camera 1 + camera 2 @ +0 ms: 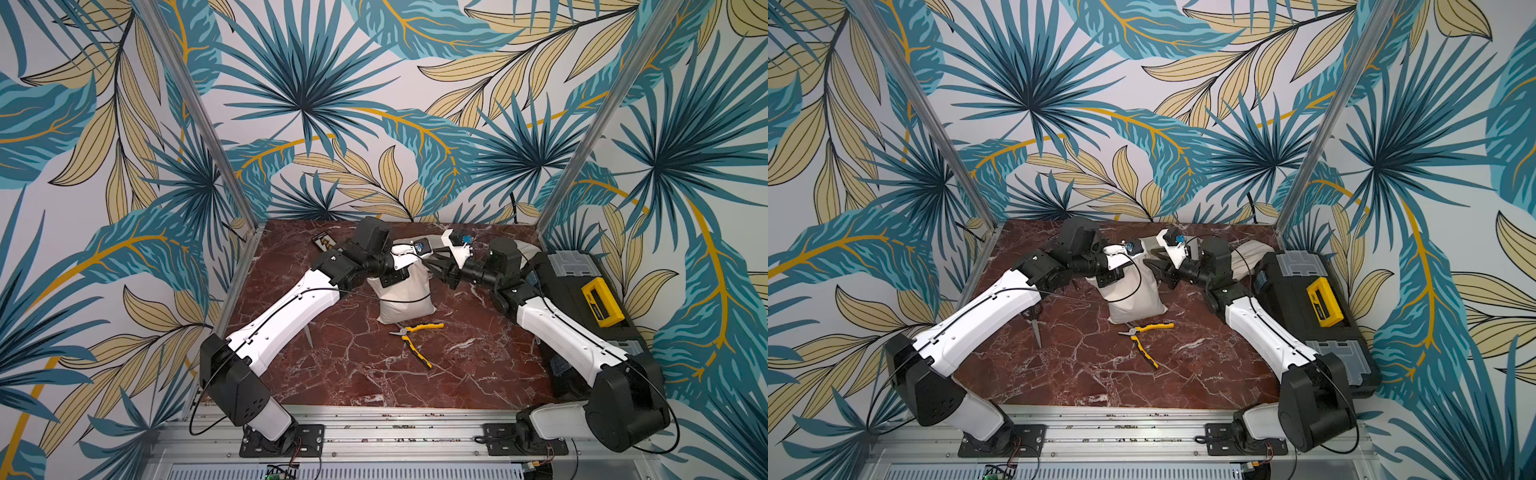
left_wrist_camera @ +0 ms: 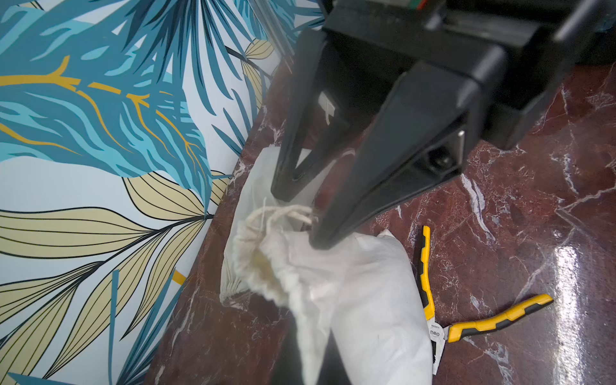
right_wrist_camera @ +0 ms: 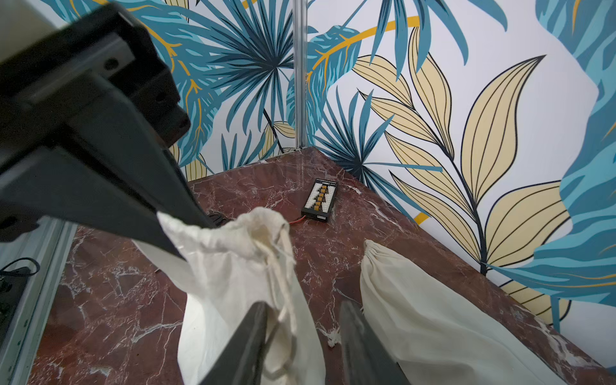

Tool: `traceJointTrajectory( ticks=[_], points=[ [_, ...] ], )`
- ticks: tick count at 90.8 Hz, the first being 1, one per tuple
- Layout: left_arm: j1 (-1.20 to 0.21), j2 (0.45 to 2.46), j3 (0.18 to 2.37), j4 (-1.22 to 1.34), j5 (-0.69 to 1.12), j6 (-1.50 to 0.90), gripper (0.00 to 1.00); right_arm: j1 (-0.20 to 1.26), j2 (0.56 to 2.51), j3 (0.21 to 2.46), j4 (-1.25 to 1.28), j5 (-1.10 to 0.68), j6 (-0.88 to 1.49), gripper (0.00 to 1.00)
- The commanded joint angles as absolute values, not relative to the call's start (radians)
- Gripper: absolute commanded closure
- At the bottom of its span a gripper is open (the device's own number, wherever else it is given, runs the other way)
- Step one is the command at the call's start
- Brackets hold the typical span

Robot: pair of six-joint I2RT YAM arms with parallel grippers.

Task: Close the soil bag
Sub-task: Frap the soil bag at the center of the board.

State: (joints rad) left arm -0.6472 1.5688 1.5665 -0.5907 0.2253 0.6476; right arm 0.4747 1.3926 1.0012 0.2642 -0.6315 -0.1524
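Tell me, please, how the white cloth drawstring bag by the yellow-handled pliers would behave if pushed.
The white cloth drawstring bag would probably sag, not slide: its gathered neck looks limp. Its bulging, settled base suggests weight, likely resisting tipping.

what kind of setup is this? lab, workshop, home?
Probably a staged robot test cell, not a real workshop: aluminium frame posts, leaf-print wall panels, and two arms bolted to a base rail beside a marble-look tabletop.
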Motion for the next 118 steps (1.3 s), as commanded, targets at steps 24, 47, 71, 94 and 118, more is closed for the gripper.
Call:
traceJointTrajectory(
  ticks=[24,47,71,94,118],
  points=[
    [-0.649,1.484,1.532,-0.532,0.162,0.664,1.00,0.477,1.388,1.045,0.171,-0.525,-0.212,1.00],
    [-0.575,1.495,1.542,-0.474,-0.373,0.657,0.89,0.419,1.303,1.086,0.104,-0.064,-0.232,1.00],
    [-0.498,1.445,1.564,-0.451,-0.425,0.628,0.90,0.435,1.352,1.235,0.156,-0.204,-0.155,1.00],
    [-0.553,1.286,1.207,-0.198,-0.048,0.508,0.43,0.494,1.349,1.161,0.264,-0.360,-0.116,1.00],
    [-0.702,1.352,1.211,-0.045,0.146,0.424,0.17,0.558,1.258,1.090,0.233,-0.326,-0.142,1.00]
  ],
)
